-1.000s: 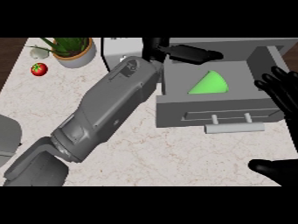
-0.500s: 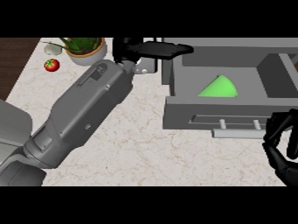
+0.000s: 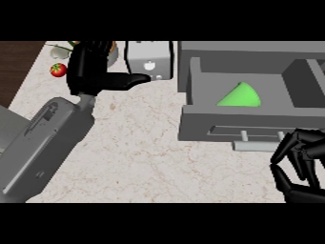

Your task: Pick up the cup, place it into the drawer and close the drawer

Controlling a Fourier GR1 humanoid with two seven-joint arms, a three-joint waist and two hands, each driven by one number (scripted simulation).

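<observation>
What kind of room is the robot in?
Most likely a kitchen. There is a pale stone-look counter, a grey drawer pulled open with a green cup inside, a red tomato and a small white appliance at the back.

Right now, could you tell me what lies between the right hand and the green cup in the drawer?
In the head view, the drawer's front panel with its handle stands between the right hand and the green cup.

The right hand (image 3: 307, 159) has moved from beside the drawer (image 3: 253, 126) to its front handle
</observation>
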